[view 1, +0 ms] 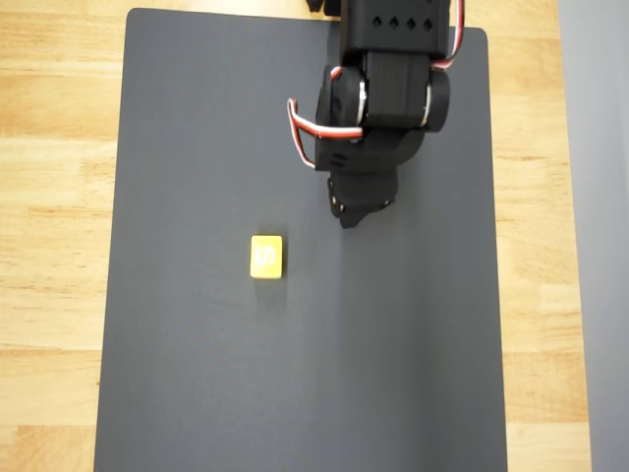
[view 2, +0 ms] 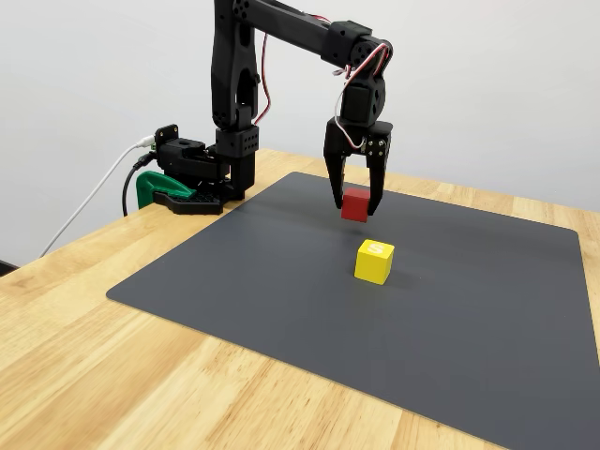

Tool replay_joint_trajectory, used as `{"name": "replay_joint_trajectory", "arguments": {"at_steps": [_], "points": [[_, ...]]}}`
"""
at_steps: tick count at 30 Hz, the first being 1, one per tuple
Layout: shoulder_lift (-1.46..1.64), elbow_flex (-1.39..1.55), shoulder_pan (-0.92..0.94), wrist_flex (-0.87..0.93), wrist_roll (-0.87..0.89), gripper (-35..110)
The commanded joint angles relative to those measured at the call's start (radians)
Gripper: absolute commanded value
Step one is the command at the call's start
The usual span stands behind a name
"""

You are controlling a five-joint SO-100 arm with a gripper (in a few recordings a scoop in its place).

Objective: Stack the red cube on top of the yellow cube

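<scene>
Hand (view 2: 356,208) hung above the dark mat (view 2: 281,281), fingers clamped on the red cube (view 2: 355,203), which was lifted clear of the mat. Yellow cube (view 2: 374,262) sat on the mat nearby, apart. Worktop (view 2: 94,375) of pale wood.

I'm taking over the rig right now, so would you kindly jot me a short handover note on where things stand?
Hand: shut on the red cube, held between both fingers and apparently raised off the dark mat.
Yellow cube: sits alone on the mat, marked face up, nearer the camera than the hand in the fixed view, apart from it.
Done: red cube grasped.
Left: bring it over the yellow cube, lower it square on top, open the hand, withdraw.
</scene>
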Motion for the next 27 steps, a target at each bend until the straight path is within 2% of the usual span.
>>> {"name": "replay_joint_trajectory", "arguments": {"at_steps": [1, 27], "points": [[0.071, -0.017, 0.029, 0.028, -0.017, 5], [0.067, -0.255, 0.183, 0.198, -0.086, 7]]}}
